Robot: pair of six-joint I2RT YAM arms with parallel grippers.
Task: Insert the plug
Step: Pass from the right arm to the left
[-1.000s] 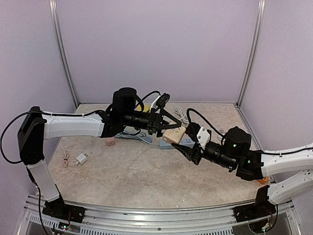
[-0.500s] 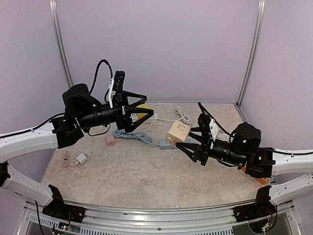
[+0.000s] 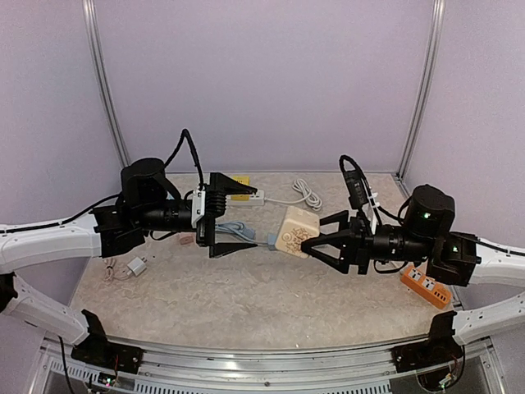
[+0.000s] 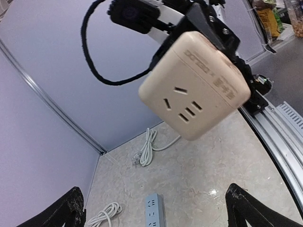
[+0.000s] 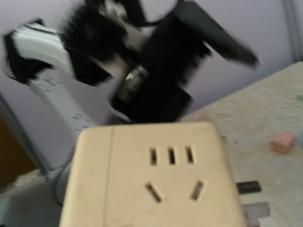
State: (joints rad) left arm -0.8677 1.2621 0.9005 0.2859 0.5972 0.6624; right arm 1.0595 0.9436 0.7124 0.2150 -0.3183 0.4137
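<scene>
A beige cube socket (image 3: 291, 228) hangs above the table's middle, with my right gripper (image 3: 310, 236) shut on its right side. The right wrist view is filled by its slotted face (image 5: 151, 175), which hides my own fingers. My left gripper (image 3: 223, 215) stands wide open just left of the cube, apart from it and holding nothing. In the left wrist view the cube (image 4: 194, 90) floats ahead between the spread left gripper (image 4: 154, 191) fingers. A small white plug (image 3: 135, 267) with a cord lies on the table at the left.
A blue power strip (image 3: 238, 232) lies behind the cube, also seen in the left wrist view (image 4: 154, 213). A white strip (image 3: 244, 194) and a coiled white cable (image 3: 308, 194) lie at the back. An orange strip (image 3: 426, 286) sits at the right, a pink block (image 3: 185, 239) left of centre.
My left gripper has opened off the cube and drawn back to the left. The right gripper has kept the cube and pulled a little to the right.
</scene>
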